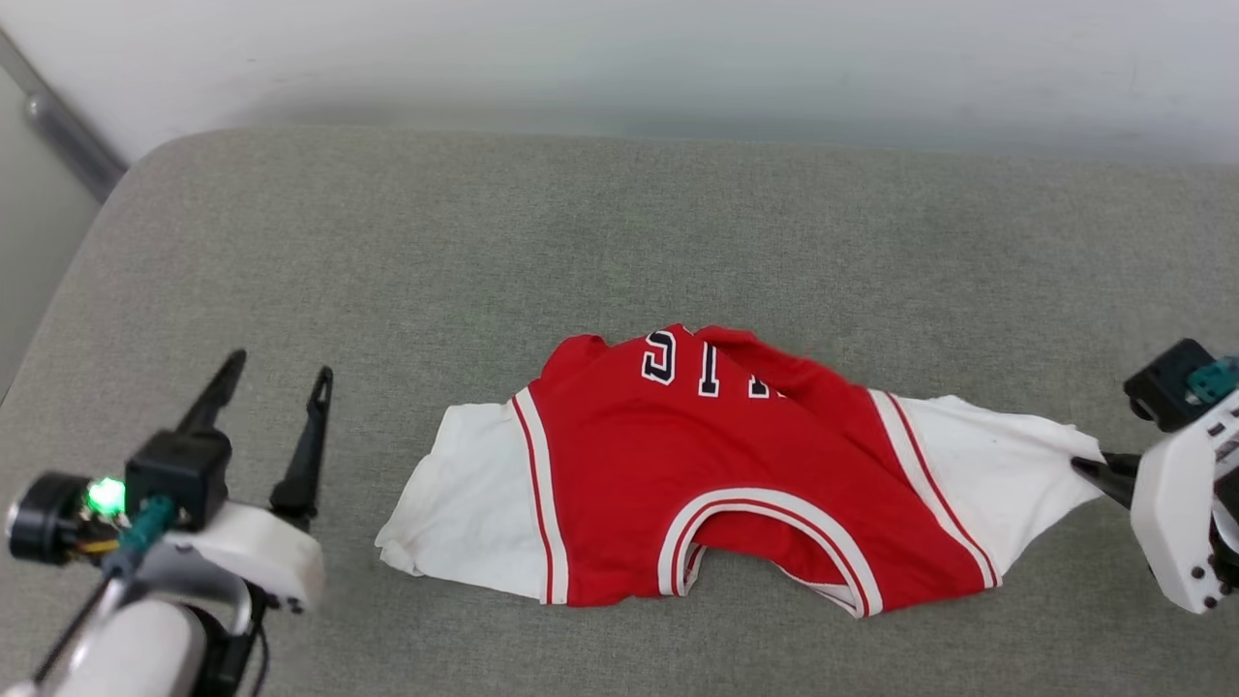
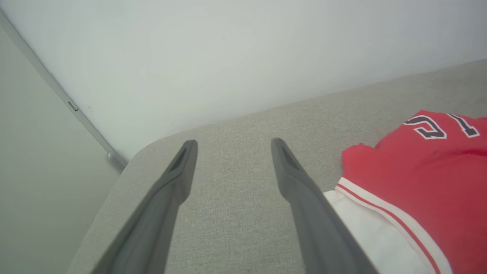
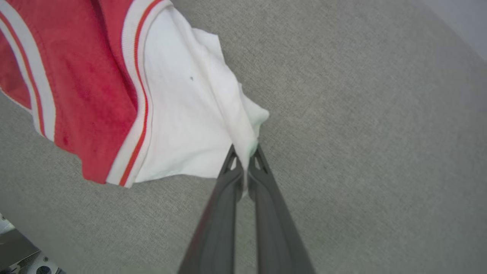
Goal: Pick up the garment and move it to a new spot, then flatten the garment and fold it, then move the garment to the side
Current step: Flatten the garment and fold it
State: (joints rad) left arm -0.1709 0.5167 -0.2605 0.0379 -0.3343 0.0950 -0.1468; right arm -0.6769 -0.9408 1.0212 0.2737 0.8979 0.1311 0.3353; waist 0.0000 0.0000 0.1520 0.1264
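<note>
Right hand (image 3: 245,149) pinches the garment (image 1: 716,465) at a white sleeve tip — left hand (image 1: 282,365) spread, apart

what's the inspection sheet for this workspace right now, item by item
surface: grey fabric top, rounded corner at the far left
job's things: garment lies rumpled, far edge folded over its lettering
clutter: nothing seen
grippers: left gripper open, beside the garment and apart from it; right gripper shut on the tip of its white sleeve
cables: thin dark cable at the lower left of the head view
surroundings: pale wall behind, metal rail at the left
</note>
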